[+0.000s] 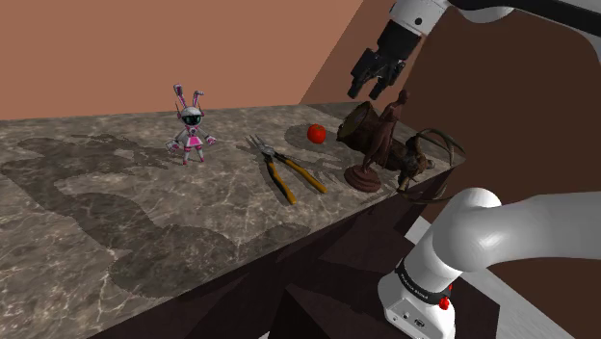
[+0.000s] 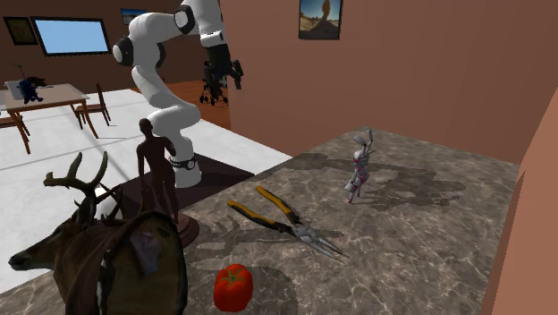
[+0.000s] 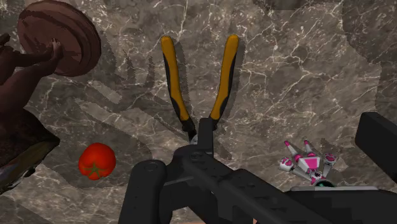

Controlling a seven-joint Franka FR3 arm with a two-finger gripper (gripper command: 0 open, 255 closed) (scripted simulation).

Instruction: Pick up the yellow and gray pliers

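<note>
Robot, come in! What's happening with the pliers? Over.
Gripper open, high above the counter, holding nothing. Pliers flat on the counter, handles spread, untouched. Tomato and statue nearby, clear of the pliers.

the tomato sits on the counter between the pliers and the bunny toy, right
No. The pliers are in the middle: the wrist view shows the tomato on one side of them and the bunny toy on the other, all on the counter.
</note>
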